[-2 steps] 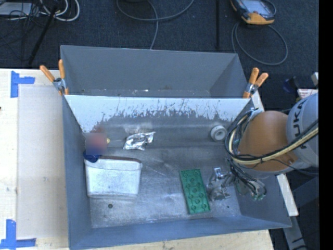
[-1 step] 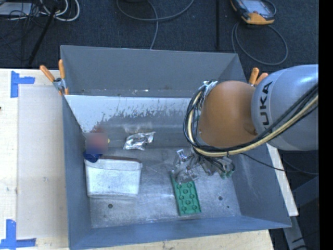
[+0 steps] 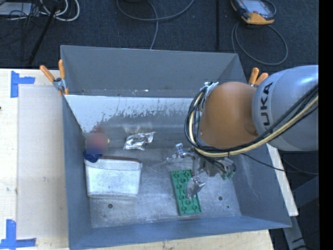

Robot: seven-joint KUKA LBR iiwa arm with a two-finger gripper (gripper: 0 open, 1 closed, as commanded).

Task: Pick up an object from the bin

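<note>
Nearest the camera, the grey bin (image 3: 130, 212) has a strip of bare floor along its front wall, so there's room there. Just past that, a green studded building plate (image 3: 182, 190) lies flat right of centre, long side running front to back. It's well apart from the white rectangular block (image 3: 113, 177) on the left, with bare floor between them. The gripper (image 3: 195, 185) is down over the plate's right half, but honestly I can't tell how wide it's set or whether it's got hold. Further back there's crumpled foil (image 3: 139, 140), and a pinkish blob (image 3: 97, 141) by the left wall with a blue bit (image 3: 91, 157) just in front. The arm (image 3: 291, 108) reads "UKA" beside its orange cover (image 3: 229, 116).
</note>
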